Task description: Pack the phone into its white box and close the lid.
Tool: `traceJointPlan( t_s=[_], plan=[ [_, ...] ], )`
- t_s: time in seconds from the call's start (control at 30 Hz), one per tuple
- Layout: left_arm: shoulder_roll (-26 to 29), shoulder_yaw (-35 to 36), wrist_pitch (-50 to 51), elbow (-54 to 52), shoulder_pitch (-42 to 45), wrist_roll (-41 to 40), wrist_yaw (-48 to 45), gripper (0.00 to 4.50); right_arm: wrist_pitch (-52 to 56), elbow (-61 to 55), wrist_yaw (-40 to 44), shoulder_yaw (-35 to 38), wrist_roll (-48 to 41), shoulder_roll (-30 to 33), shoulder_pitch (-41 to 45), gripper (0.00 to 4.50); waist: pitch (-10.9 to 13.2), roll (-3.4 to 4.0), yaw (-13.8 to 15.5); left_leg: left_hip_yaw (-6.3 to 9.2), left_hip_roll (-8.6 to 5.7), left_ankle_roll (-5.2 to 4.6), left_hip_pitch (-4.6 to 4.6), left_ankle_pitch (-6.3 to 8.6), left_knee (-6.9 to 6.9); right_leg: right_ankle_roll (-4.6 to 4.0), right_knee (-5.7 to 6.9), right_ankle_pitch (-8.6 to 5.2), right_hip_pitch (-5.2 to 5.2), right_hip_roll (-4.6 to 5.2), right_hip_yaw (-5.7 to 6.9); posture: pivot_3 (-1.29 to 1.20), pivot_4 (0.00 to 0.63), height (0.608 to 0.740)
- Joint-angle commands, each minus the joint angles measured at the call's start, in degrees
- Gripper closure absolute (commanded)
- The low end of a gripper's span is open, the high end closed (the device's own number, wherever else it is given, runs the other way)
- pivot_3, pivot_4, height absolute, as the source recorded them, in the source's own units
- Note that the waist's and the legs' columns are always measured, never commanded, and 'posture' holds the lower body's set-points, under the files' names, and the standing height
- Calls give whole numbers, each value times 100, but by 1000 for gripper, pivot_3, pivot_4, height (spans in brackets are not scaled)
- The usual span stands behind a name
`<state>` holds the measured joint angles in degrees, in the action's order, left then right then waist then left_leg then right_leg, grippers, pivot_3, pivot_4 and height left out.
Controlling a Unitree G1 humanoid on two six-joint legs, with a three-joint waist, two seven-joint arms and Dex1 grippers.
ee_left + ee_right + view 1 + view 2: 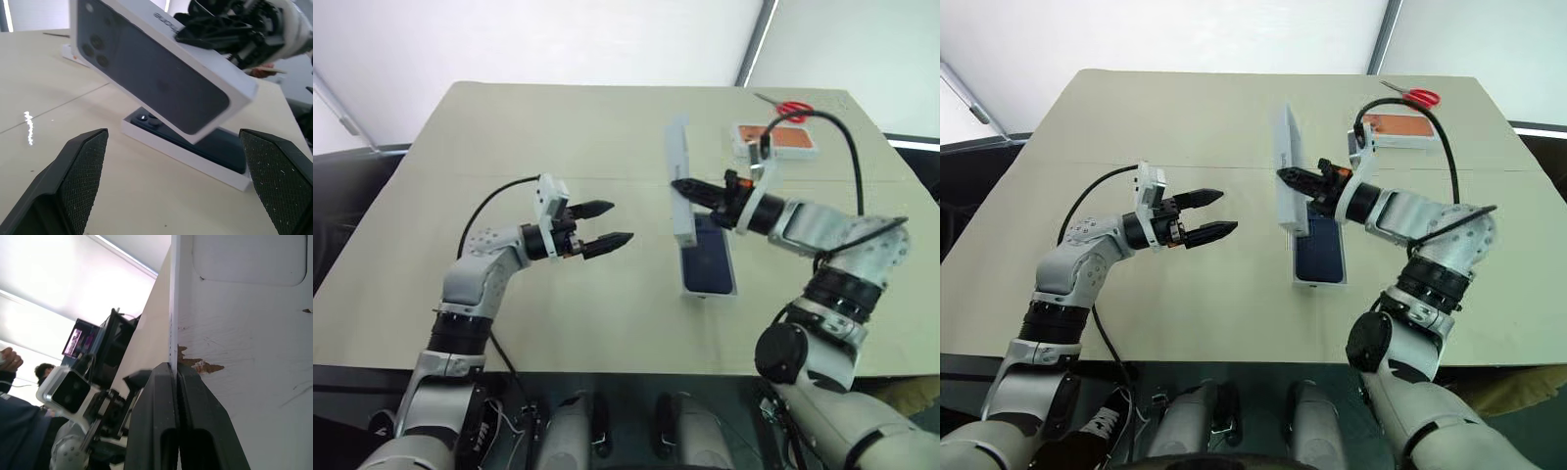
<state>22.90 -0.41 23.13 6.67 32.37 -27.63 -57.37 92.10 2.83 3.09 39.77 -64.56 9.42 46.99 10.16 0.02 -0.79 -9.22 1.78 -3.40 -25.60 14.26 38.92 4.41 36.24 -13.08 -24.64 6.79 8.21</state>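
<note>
**Lid pinched by the right pincer above the packed box**

The right pincer (683, 186) is clamped tight on one wall of the lid (679, 181), its two black fingers pressed together over the cardboard edge, as the right wrist view shows close up. The lid stands on edge in the air, tilted, with its pictured dark blue phone turned toward the left pincer (607, 223).

Just below the lid lies the white box (709, 290) on the counter (607, 127), with the phone (710, 260) resting inside it, back up, camera cluster at the end nearest the lid. The lid's lower end hangs close over that end of the box; whether they touch cannot be told.

The left pincer hovers with its fingers spread wide, holding nothing, well apart from the white box, its tips aimed toward the lid.

A second white box with an orange picture (788, 140) and red-handled scissors (785, 108) lie beyond the white box, near the counter's far edge.
</note>
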Motion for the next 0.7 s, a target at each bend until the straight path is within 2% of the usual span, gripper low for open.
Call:
traceJointPlan(
  t_s=[0.03,0.13,0.23,0.27,0.33,0.57,0.67,0.7],
  plan=[
    [-93,184,-138,-67,64,7,266,0,40,-96,-855,-38,-1430,-239,-333,4459,0,0,-15,0,0,0,1,0,0,0,0,0,1,0,-1,0,150,738],
    [-148,230,-139,-62,36,-3,442,0,-247,-232,-1749,-562,-2701,-299,-1046,4459,1,2,-17,3,4,0,2,0,-3,0,-1,0,1,-2,-2,0,150,738],
    [-156,223,-51,-60,24,-39,495,0,-1231,-378,-2786,-1393,-4183,57,-1462,4459,2,5,-28,0,2,0,1,0,-4,0,-1,0,-1,-1,-3,0,150,738],
    [-160,217,0,-52,31,-83,451,245,-1535,-415,-3059,-1654,-4559,212,-1583,4491,2,4,-26,-1,1,0,2,0,-4,0,-1,0,0,-1,-4,0,150,738],
    [-224,199,68,-8,35,-117,467,732,-1932,-463,-3312,-1924,-4756,464,-1790,4500,2,4,-10,0,1,-1,3,1,-4,0,-2,0,1,-2,-3,0,150,738],
    [-748,-282,-102,-15,-205,186,648,4365,-2656,-464,-3345,-2332,-4844,841,-2082,4500,2,3,5,-2,1,-8,4,4,-4,2,-6,-1,4,-3,-5,0,150,738],
    [-990,-426,3,-36,-201,207,729,4500,-2760,-515,-3286,-2408,-4844,873,-2130,3600,2,2,10,-2,2,-10,3,6,-2,2,-6,-1,5,-3,-5,0,150,738],
    [-1055,-475,-11,13,-182,265,772,4500,-2807,-507,-3312,-2382,-4844,825,-2144,3140,2,3,8,-1,2,-11,2,6,-2,2,-6,-1,4,-3,-5,0,150,738]
  ],
)
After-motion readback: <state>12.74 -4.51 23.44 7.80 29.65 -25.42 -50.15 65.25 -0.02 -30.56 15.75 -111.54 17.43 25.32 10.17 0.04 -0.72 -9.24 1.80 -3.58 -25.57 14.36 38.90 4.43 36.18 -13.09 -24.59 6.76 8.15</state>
